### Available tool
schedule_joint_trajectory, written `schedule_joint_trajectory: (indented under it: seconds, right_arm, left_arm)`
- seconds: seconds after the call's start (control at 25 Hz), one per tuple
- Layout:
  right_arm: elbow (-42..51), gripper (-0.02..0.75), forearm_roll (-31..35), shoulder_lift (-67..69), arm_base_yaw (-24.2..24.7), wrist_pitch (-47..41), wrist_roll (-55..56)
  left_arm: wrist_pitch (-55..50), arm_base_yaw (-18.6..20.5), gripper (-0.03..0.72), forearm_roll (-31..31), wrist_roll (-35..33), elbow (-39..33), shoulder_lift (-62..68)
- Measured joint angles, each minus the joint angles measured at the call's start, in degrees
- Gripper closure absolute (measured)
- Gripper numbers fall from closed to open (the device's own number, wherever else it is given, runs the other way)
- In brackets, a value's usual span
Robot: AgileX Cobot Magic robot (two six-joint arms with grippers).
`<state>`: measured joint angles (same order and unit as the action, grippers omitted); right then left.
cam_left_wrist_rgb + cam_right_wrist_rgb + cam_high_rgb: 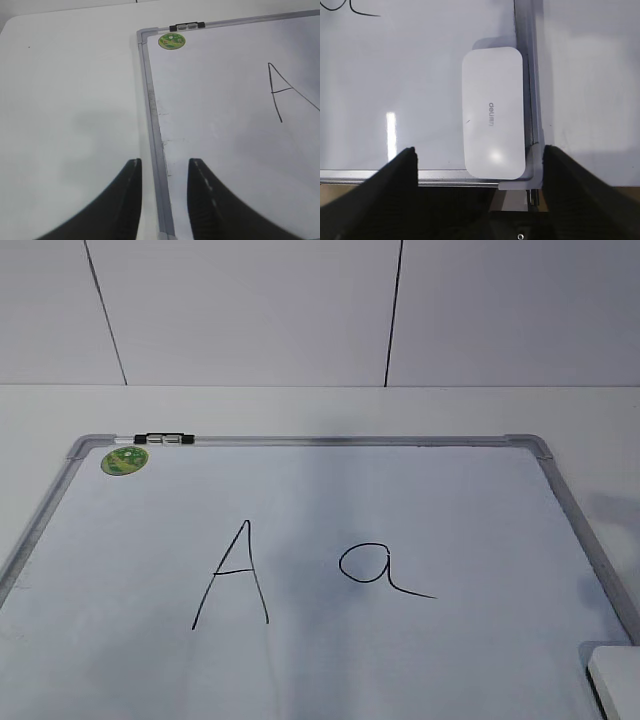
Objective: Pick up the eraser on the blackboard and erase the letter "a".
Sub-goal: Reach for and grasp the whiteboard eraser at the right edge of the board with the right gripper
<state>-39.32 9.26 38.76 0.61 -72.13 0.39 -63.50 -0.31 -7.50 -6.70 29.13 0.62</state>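
The blackboard [420, 510] is a white board with a grey frame, lying flat on the table. The letter "a" [375, 568] is drawn right of a capital "A" [235, 575]. The eraser [493, 112], a white rounded block, lies in the board's near right corner; its edge shows in the exterior view [615, 680]. My right gripper [480, 152] is open wide above the eraser's near end, not touching it. My left gripper [165, 167] is open and empty over the board's left frame edge [152, 125]. Neither gripper shows in the exterior view.
A round green sticker [124, 461] sits in the board's far left corner, with a black clip [165, 439] on the top frame. White table [65, 100] lies left of the board and a white wall [300, 310] stands behind.
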Motion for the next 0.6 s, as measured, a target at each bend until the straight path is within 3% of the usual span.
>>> schedule_joint_trajectory:
  seconds: [0.6]
  right_arm:
    - [1.1, 0.146, -1.2, 2.5, -2.5, 0.5, -0.4]
  left_arm:
    - [0.0, 0.0, 0.454, 0.0, 0.0, 0.0, 0.0]
